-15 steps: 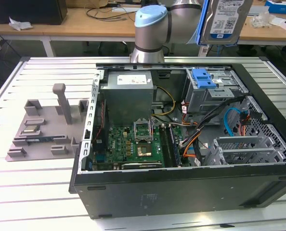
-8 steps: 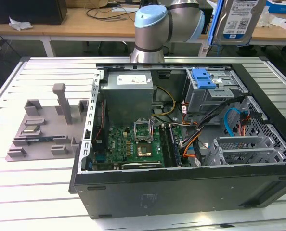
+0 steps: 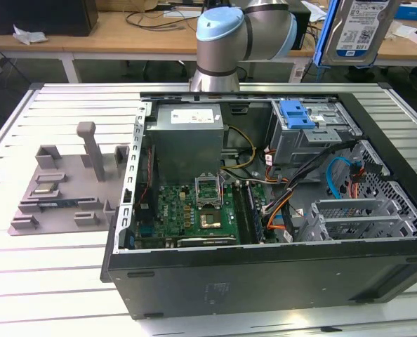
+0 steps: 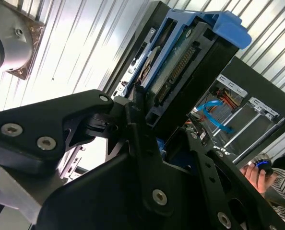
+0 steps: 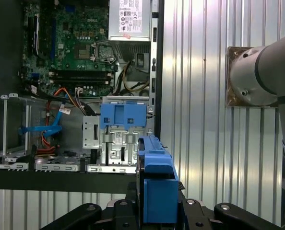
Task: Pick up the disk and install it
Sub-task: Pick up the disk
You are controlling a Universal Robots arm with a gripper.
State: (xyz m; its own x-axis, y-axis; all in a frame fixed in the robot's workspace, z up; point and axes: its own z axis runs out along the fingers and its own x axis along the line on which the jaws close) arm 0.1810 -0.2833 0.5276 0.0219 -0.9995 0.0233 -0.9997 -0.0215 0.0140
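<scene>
Where the disk is: silver rectangular hard drive in a blue plastic carrier bracket, the disk [image 3: 356, 28] hangs in the air at 1 o'clock in the exterior view. It is well clear of the open black metal computer case [image 3: 265, 281] and sits in no bay.
Hand: black two-finger gripper [image 5: 157, 208] clamped on the disk, a finger against each broad face, as both wrist views show.
Attitude: disk held on edge, white-and-blue label facing the exterior camera.
Likely seat: bare-metal drive cage [image 3: 314, 137] with open slots, at 4 o'clock inside the case.
Neighbours: grey box-shaped power supply [image 3: 187, 133] at 11 o'clock; looped light-blue flat cable [image 3: 335, 179] at 3 o'clock, just beside the cage.
Bystander: what looks like a person's hand [image 4: 253, 176] near the case; too blurred to be sure.
Risk, grip: the hold seems to be at one end, so a knock could twist the disk between the fingers.
Risk, entry: a tilted carrier could jam on the cage rails.
Risk, cable: the loop could snag a corner.
</scene>
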